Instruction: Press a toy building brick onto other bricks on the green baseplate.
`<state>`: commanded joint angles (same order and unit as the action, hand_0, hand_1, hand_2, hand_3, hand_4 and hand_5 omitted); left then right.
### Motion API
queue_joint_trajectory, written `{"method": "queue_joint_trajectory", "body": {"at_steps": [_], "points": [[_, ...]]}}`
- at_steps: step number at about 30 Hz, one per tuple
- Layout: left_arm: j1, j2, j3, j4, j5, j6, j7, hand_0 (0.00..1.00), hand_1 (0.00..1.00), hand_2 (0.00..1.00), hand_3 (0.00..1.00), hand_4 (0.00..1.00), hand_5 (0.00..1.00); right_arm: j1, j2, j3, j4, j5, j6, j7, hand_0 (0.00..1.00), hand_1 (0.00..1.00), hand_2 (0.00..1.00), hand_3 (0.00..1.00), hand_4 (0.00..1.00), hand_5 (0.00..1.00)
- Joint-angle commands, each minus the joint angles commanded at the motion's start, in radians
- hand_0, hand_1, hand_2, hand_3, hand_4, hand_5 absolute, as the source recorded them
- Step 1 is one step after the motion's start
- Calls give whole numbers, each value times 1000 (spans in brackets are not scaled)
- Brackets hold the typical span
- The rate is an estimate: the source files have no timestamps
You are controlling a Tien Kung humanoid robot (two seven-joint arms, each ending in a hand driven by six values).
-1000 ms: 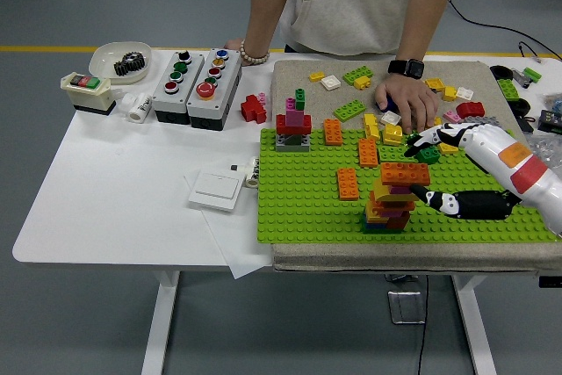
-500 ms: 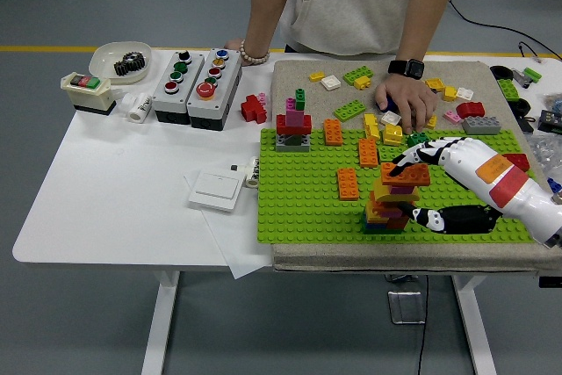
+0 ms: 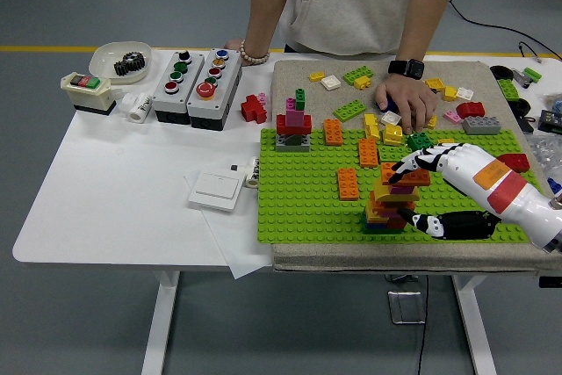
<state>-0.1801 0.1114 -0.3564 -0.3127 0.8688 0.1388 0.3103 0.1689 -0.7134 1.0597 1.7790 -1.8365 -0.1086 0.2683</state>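
white dish (image 3: 110, 56), far left: holds black gear (image 3: 129, 62) | green baseplate (image 3: 303, 191): brick stack (image 3: 392, 200) | right hand (image 3: 420, 189): fingers pressing on orange top brick (image 3: 406, 174) of stack

No readable text anywhere, tbh. Button boxes (image 3: 195, 83) show coloured buttons only, any markings too small to make out. Small switch unit (image 3: 86, 90) has red/green rocker, lettering illegible. White wall-switch plate (image 3: 216, 190) blank. Smartwatch (image 3: 407, 68) face dark.
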Motion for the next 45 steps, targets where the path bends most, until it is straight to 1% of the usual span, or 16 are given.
{"method": "queue_joint_trajectory", "body": {"at_steps": [45], "points": [[-9,-2,8,0,-15,3,-4,804,769,736,583,636,646,20,-11,-25,0,-33,17,11,626,613,644,566,704,379]]}}
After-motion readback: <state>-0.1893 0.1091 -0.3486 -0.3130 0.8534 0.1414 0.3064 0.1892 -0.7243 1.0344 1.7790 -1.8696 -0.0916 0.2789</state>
